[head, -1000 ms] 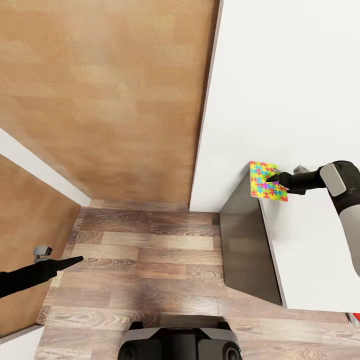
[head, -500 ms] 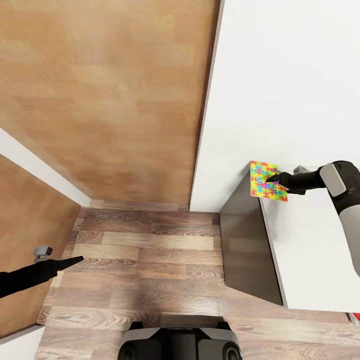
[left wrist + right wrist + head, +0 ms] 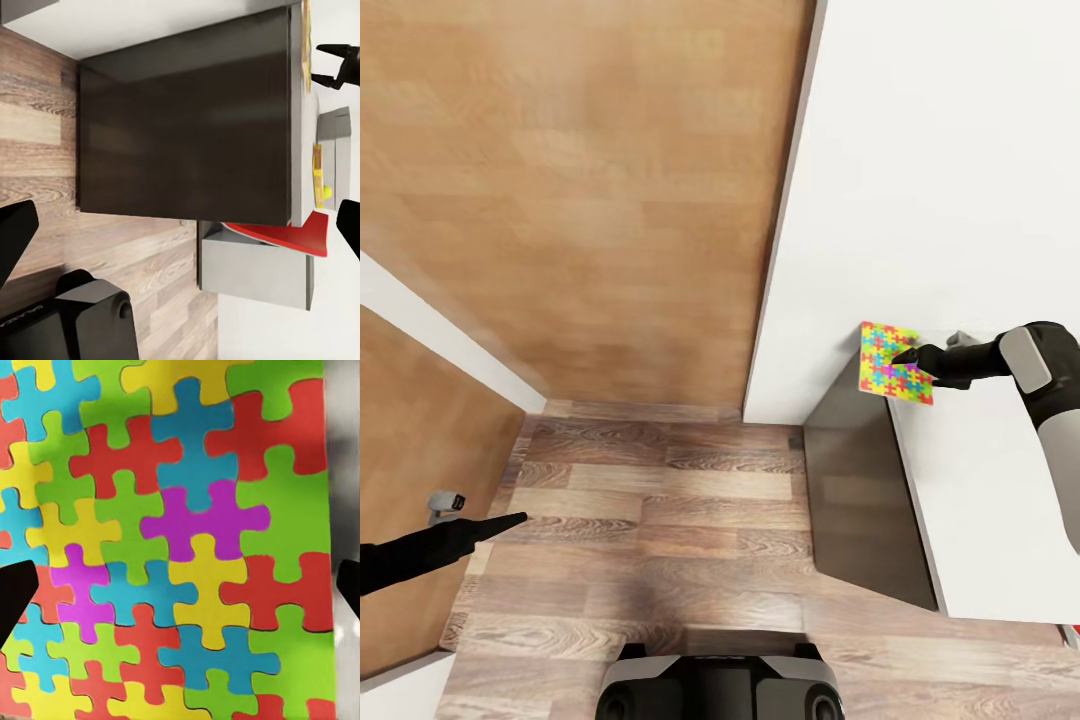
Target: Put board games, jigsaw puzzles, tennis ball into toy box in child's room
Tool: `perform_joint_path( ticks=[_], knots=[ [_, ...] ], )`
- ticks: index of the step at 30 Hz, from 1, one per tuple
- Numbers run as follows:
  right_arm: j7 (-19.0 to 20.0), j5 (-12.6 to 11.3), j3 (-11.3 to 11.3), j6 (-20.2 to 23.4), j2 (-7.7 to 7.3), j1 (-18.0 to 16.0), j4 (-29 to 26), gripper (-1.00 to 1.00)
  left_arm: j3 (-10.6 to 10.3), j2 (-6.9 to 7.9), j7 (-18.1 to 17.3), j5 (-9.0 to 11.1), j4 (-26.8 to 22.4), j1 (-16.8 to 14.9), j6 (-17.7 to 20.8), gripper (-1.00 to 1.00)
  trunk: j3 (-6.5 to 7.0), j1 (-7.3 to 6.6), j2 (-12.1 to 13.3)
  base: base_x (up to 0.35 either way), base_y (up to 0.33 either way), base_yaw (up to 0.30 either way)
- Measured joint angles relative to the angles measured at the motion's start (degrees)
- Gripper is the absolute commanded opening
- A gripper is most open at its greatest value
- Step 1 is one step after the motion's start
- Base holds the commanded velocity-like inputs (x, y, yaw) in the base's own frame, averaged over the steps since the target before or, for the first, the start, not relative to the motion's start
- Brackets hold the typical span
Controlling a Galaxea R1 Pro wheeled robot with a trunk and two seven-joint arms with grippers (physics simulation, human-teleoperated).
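Note:
A jigsaw puzzle (image 3: 890,362), a thin square of bright interlocking pieces, lies at the far left corner of the white table (image 3: 990,500). My right gripper (image 3: 908,357) is open just above it, facing it; its dark fingertips (image 3: 13,601) flank the puzzle (image 3: 180,540) without closing on it. From the left wrist, the right gripper (image 3: 324,64) hovers near the edge-on puzzle (image 3: 306,34). Further along the table stands the grey toy box (image 3: 335,131), with the tennis ball (image 3: 328,193) and a flat yellow item (image 3: 317,169) at it. My left gripper (image 3: 510,521) is open and empty over the floor.
The table's dark side panel (image 3: 860,490) faces the wood-plank floor (image 3: 660,500). A wooden door (image 3: 580,200) and white wall (image 3: 940,150) close the far side. A red object (image 3: 281,231) and a grey drawer unit (image 3: 255,270) sit by the table. My base (image 3: 720,685) is at the bottom.
The whole view has shifted slightly, so the wall edge and table sit a little further right. Both grippers and the puzzle stand as before.

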Motion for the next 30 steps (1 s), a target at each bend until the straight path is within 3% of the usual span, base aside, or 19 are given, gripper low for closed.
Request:
perform_joint_path(
  ticks=[12, 24, 30],
  knots=[
    [0.03, 0.0, 0.0, 0.01, -0.32, 0.0, 0.0, 1.0, -0.14, -0.01, 0.0, 0.03, -0.06, 0.0, 0.01, 1.0, 0.0, 0.0, 0.0, 0.0, -0.162, 0.0],
    [0.28, -0.07, 0.0, 0.0, -0.6, 0.2, -0.26, 1.0, -0.11, -0.02, 0.0, 0.05, -0.05, 0.0, -0.01, 1.0, 0.0, 0.0, 0.0, 0.0, -0.024, 0.0],
    [0.41, -0.21, 0.04, 0.01, -0.7, 0.65, -2.98, 1.0, -0.15, -0.03, 0.0, 0.05, -0.05, 0.0, -0.01, 1.0, 0.0, 0.0, 0.0, 0.0, -0.003, 0.0]
  ],
)
